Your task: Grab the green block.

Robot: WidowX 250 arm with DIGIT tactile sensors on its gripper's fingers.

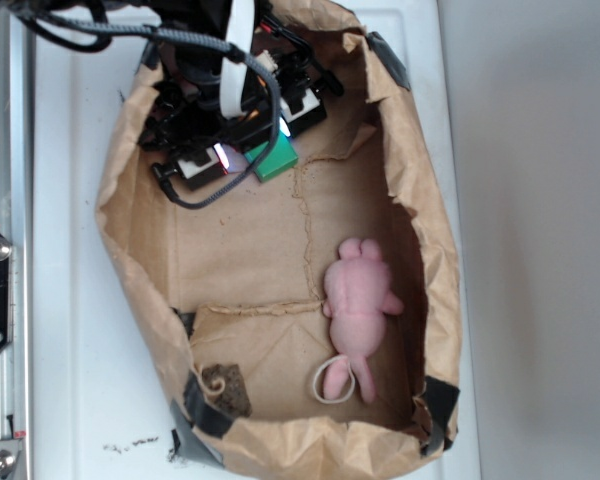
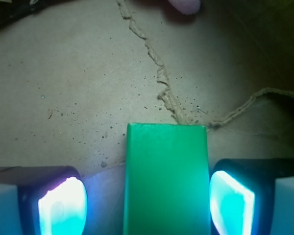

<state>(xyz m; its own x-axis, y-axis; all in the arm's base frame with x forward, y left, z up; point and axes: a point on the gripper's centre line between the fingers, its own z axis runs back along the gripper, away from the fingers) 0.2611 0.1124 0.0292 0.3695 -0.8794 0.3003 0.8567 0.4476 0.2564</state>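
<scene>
White table carries a crumpled brown paper tray with taped corners. At its far left end the gripper reaches down over the green block, which lies on the paper floor. The wrist view shows the green block between the two glowing pads: the right pad sits just beside its edge, the left one stands off with a gap, so the jaws are apart. Nearer and to the right lies a pink plush toy, well apart from the block.

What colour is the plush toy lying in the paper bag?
Pink; the plush toy shows best in the exterior view.
</scene>
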